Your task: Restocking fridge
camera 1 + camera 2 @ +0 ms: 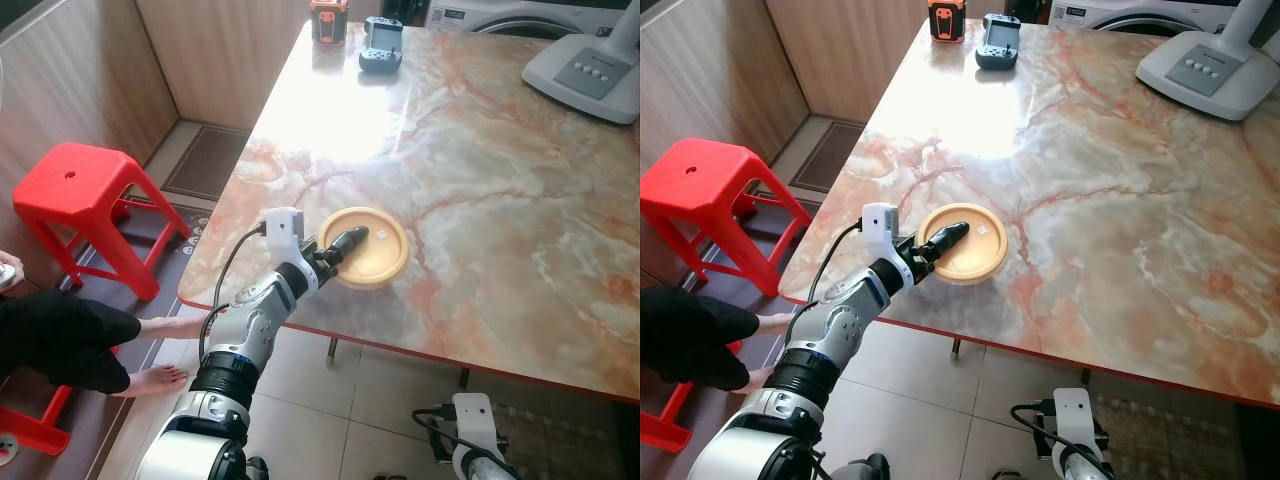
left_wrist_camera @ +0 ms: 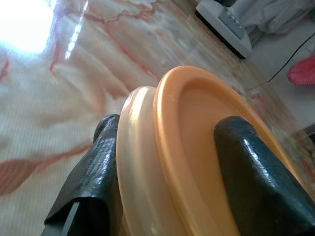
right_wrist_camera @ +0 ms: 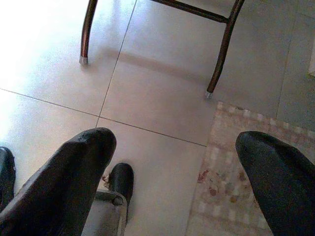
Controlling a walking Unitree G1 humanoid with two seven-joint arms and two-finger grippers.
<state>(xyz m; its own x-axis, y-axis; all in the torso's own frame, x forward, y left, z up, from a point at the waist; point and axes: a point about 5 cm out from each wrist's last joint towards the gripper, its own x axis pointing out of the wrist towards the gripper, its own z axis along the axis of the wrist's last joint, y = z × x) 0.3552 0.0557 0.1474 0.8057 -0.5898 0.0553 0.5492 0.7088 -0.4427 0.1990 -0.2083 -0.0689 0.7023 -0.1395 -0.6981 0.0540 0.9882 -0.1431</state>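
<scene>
A round tub with an orange lid is held just above the marble table (image 1: pixel 480 170) near its front edge. My left gripper (image 1: pixel 340 250) is shut on the tub's near rim, one finger over the top and one under it. In the left wrist view the tub's rim (image 2: pixel 147 162) sits between the two black fingers (image 2: pixel 256 182). My right gripper (image 3: pixel 172 182) hangs low beside the table with its fingers open over the tiled floor, holding nothing.
A red stool (image 1: pixel 85 200) stands left of the table, and a person's bare feet (image 1: pixel 160 378) rest on the floor below it. At the table's far end sit an orange device (image 1: pixel 328 20), a dark handheld controller (image 1: pixel 382 45) and a white lamp base (image 1: pixel 585 70).
</scene>
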